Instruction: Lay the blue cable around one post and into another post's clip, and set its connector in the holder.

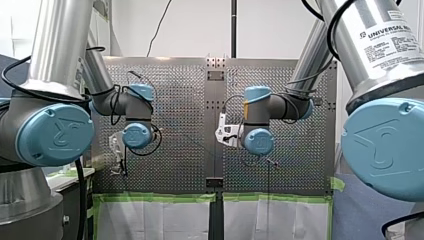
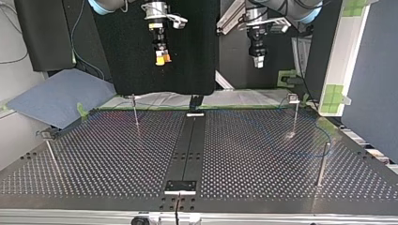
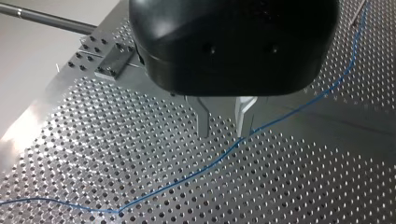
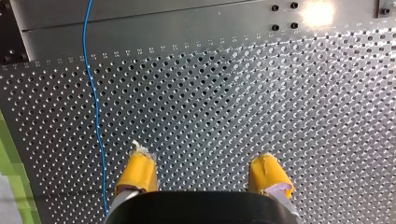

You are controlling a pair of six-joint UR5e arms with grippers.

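The left jaws and the right jaws are both released above the tabletop [image 2: 117,159]; the blue cable [image 4: 96,116] lies on it.

left hand [image 3: 224,131]: hanging high, pointing down, metal fingers [image 3: 203,122] slightly parted, empty | right hand [image 4: 205,171]: hanging high, pointing down, yellow pads [image 4: 138,171] wide apart, empty

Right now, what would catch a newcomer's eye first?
A thin blue cable snakes loose across the perforated table, passing below my left pincer, whose metal fingers stand open. My right pincer hangs open above the table, with bright yellow pads and the cable beside it.
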